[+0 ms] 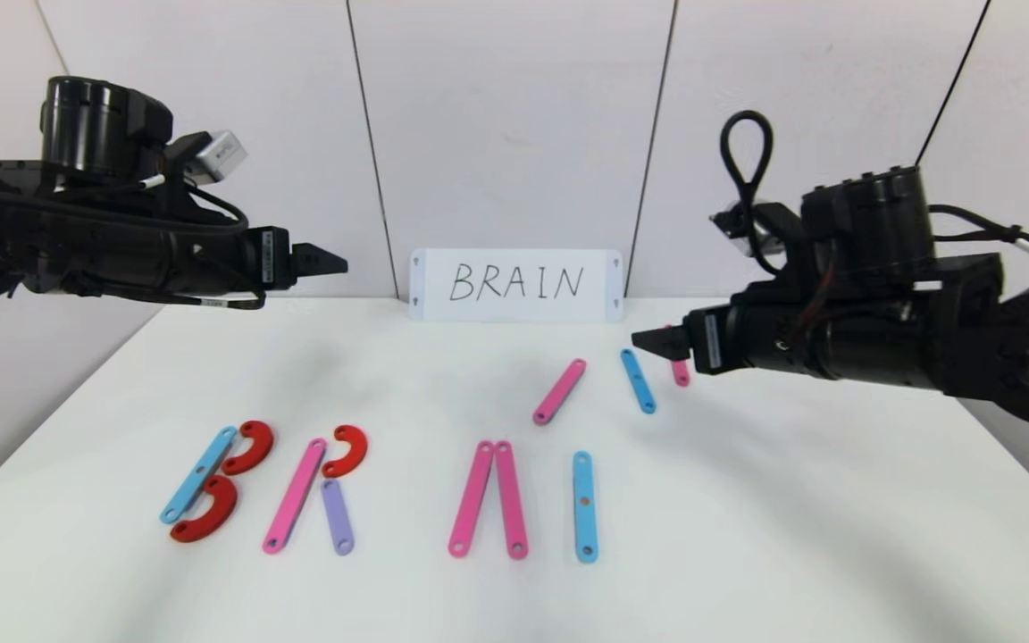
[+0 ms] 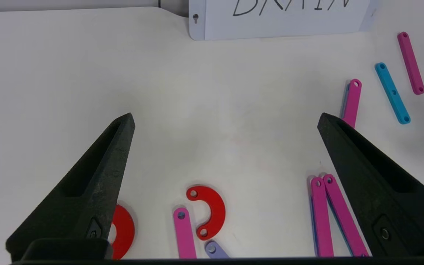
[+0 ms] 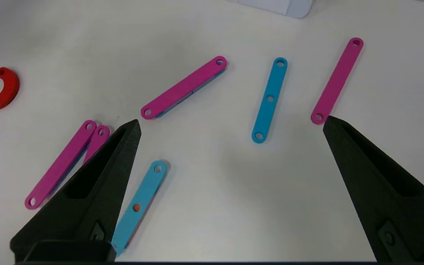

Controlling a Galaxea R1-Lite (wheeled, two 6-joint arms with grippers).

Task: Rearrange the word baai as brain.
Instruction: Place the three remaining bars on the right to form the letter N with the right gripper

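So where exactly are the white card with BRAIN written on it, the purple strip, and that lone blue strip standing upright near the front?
white card (image 1: 516,284), head view, middle of its lettered face.
purple strip (image 1: 337,517), head view, middle of the strip.
upright blue strip (image 1: 584,506), head view, by its middle hole.

Looks like a robot lab test cell, not a home or shop. Bare white counter (image 1: 747,554) against plain white wall panels (image 1: 514,116) with dark seams. White card (image 1: 515,285) handwritten "BRAIN" propped against the wall at the counter's back edge. In front of the card, perforated strips (image 1: 585,505) and red half-rings (image 1: 346,451) laid out as letters. Staged setup, nothing domestic.
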